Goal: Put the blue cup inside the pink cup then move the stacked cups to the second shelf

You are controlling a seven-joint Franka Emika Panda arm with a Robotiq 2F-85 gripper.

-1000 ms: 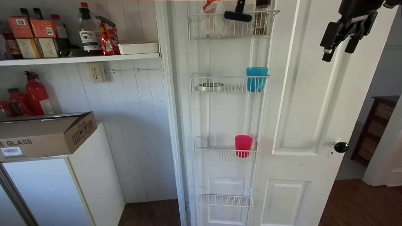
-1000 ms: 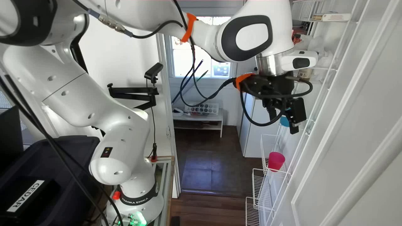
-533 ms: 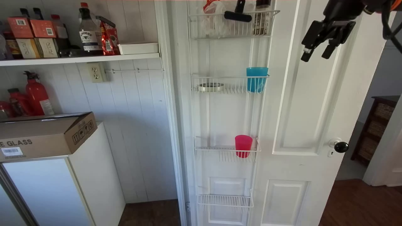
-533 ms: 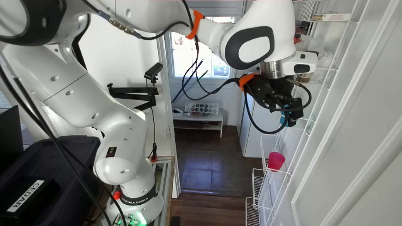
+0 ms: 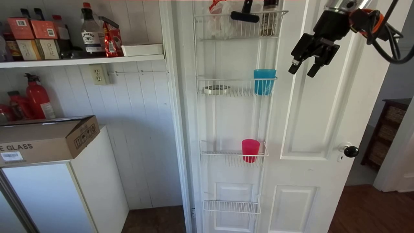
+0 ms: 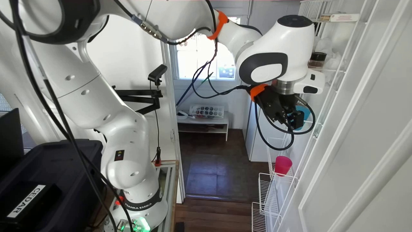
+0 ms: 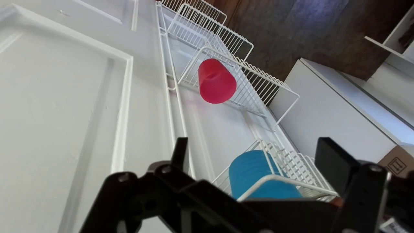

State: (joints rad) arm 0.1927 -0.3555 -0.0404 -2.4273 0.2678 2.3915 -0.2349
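Down and across you've swung the hand, spread wide, closer to the blue cup! Below that, the pink cup stands in a wire basket.

In the wrist view the blurred gripper runs off the bottom edge and hides part of the blue cup. In an exterior view the gripper's fingertips cannot be made out clearly past a loop of black cable, and the arm is cut off at the top. There too, a white thing at the left edge of the low table is too small to tell.
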